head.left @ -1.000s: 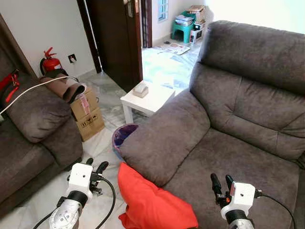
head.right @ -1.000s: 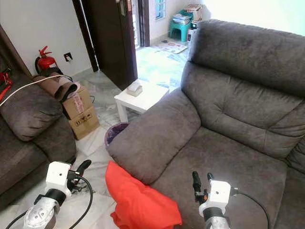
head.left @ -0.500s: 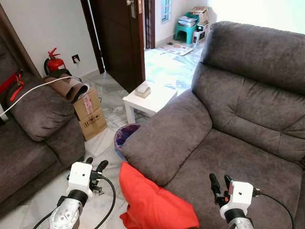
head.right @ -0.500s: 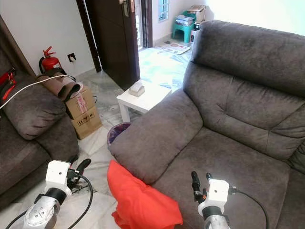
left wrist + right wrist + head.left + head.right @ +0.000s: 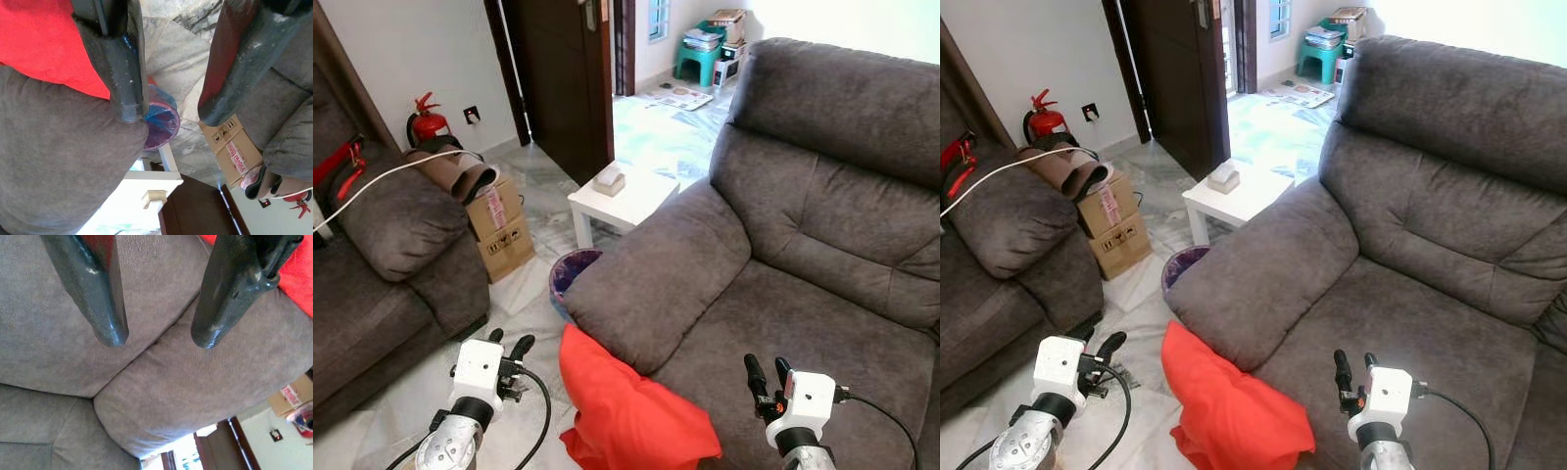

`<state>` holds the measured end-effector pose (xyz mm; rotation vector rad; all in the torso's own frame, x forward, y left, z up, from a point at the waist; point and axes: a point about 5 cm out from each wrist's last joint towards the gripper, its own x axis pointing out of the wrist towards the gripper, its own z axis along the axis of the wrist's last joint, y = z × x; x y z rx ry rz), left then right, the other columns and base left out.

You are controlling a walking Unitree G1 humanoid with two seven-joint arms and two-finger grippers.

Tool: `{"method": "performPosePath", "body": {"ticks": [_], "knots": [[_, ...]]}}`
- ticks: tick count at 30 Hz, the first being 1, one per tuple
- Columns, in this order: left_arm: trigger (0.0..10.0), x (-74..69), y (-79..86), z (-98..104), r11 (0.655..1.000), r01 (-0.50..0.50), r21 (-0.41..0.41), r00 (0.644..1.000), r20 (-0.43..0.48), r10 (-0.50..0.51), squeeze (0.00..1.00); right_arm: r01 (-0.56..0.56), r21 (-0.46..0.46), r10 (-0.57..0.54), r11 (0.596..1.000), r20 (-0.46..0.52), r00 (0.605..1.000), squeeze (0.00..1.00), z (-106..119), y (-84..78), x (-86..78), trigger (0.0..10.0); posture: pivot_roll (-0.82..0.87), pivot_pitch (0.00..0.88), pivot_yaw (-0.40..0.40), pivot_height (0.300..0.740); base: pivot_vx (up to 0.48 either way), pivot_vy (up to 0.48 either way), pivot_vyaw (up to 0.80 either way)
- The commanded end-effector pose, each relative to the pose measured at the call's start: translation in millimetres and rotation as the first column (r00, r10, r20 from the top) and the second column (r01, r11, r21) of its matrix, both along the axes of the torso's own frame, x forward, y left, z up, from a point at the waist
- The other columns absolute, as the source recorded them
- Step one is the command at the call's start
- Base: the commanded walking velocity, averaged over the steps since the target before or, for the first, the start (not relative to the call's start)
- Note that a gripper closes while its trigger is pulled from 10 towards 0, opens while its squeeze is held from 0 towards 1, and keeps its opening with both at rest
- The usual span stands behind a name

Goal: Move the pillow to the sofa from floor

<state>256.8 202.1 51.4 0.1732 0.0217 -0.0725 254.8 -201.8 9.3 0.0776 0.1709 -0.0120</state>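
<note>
One red pillow (image 5: 631, 411) lies on the floor against the near front of the grey sofa (image 5: 783, 245), one of two sofas in the room; the second (image 5: 382, 255) stands at left. Two robot hands are in view, the left hand (image 5: 506, 344) and the right hand (image 5: 766, 369), each with two black fingers spread apart. Also counted: one white desk (image 5: 622, 201) bearing one small box (image 5: 609, 179), two stacked cardboard boxes (image 5: 504, 230), one purple bin (image 5: 570, 271), one fire extinguisher (image 5: 429, 122) and one green stool (image 5: 697, 61).
</note>
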Motion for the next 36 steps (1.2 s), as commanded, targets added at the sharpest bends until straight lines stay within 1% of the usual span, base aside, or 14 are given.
{"method": "performPosePath", "body": {"ticks": [1, 3, 4, 6, 11, 14, 16, 21, 22, 31, 32, 33, 34, 36], "knots": [[10.0, -0.9, 1.9, 2, 1.000, -0.010, 0.003, 1.000, 0.006, 0.010, 0.00, -0.004, -0.001, 0.004, 1.000, -0.008, 1.000, 0.00, -1, 0.9, 0.1, 10.0, -0.01, 0.115, 0.047, 0.691, 0.000, 0.000, 0.00], [10.0, 0.0, 2.7, 2, 1.000, -0.012, 0.001, 1.000, 0.009, 0.012, 0.00, -0.012, 0.013, 0.012, 1.000, 0.019, 1.000, 0.00, 1, 2.0, 0.3, 10.0, -0.01, 0.112, 0.047, 0.691, 0.000, 0.000, 0.00], [10.0, 0.5, 3.1, 3, 1.000, -0.010, 0.001, 1.000, 0.010, 0.010, 0.00, -0.017, 0.000, 0.017, 1.000, 0.021, 1.000, 0.00, 2, 2.3, 0.5, 10.0, -0.01, 0.111, 0.048, 0.691, 0.000, 0.000, 0.00], [10.0, 1.0, 5.5, 3, 0.999, -0.029, -0.017, 1.000, 0.009, 0.029, 0.00, -0.025, 0.001, 0.025, 1.000, 0.019, 0.999, 0.00, 2, 3.9, 1.0, 10.0, -0.01, 0.110, 0.047, 0.691, 0.000, 0.000, 0.00], [10.0, 1.4, 7.0, 4, 0.999, -0.032, -0.013, 0.999, 0.011, 0.032, 0.00, -0.030, 0.001, 0.030, 1.000, 0.008, 1.000, 0.00, 0, 5.4, 1.1, 10.0, 0.00, 0.110, 0.047, 0.691, 0.000, 0.000, 0.00], [10.0, 1.7, 5.7, 5, 1.000, -0.022, -0.017, 1.000, 0.013, 0.022, 0.00, -0.040, 0.003, 0.040, 0.999, -0.006, 0.999, 0.00, -1, 6.8, 1.3, 10.0, 0.00, 0.110, 0.047, 0.671, 0.000, 0.000, 0.00], [10.0, 1.4, 4.4, 4, 1.000, -0.018, -0.014, 1.000, 0.012, 0.018, 0.00, -0.035, 0.008, 0.035, 0.999, 0.013, 0.999, 0.00, 1, 6.7, 1.3, 10.0, 0.00, 0.111, 0.047, 0.656, 0.000, 0.000, 0.00], [10.0, 0.6, 2.3, 3, 1.000, -0.010, -0.011, 1.000, 0.006, 0.010, 0.00, -0.044, 0.011, 0.044, 0.999, 0.005, 0.999, 0.00, 0, 7.5, 1.4, 10.0, 0.00, 0.110, 0.045, 0.656, 0.000, 0.000, 0.00], [10.0, 0.5, 1.6, 3, 1.000, -0.009, -0.012, 1.000, 0.006, 0.009, 0.00, -0.055, 0.021, 0.055, 0.998, 0.013, 0.998, 1.00, 1, 8.7, 1.4, 10.0, 0.00, 0.111, 0.044, 0.656, 0.000, 0.000, 0.00], [10.0, 0.4, 1.0, 2, 1.000, -0.013, -0.016, 1.000, 0.006, 0.013, 0.00, -0.074, 0.030, 0.073, 0.997, 0.020, 0.997, 1.00, 1, 10.4, 1.6, 10.0, 0.00, 0.108, 0.039, 0.656, 0.000, 0.000, 0.00], [10.0, 0.5, 0.5, 2, 1.000, -0.014, -0.017, 1.000, 0.005, 0.014, 0.00, -0.081, 0.026, 0.081, 0.996, 0.017, 0.997, 0.31, 1, 11.4, 1.7, 10.0, 0.00, 0.107, 0.038, 0.656, 0.000, 0.000, 0.00], [10.0, 0.5, 0.5, 2, 1.000, -0.014, -0.017, 1.000, 0.005, 0.014, 0.00, -0.081, 0.026, 0.081, 0.996, 0.017, 0.997, 0.31, 1, 11.4, 1.7, 10.0, 0.00, 0.107, 0.038, 0.656, 0.000, 0.000, 0.00], [10.0, 0.5, 0.0, 2, 1.000, -0.012, -0.018, 1.000, 0.003, 0.012, 0.00, -0.084, 0.023, 0.083, 0.996, 0.012, 0.996, 0.00, 0, 12.0, 1.8, 10.0, 0.00, 0.106, 0.037, 0.656, 0.000, 0.000, 0.00], [10.0, 0.4, -0.2, 1, 1.000, -0.010, -0.019, 1.000, 0.002, 0.010, 0.00, -0.085, 0.022, 0.084, 0.996, 0.009, 0.996, 0.00, 0, 12.0, 1.8, 10.0, 0.00, 0.106, 0.036, 0.656, 0.000, 0.000, 0.00]]}}
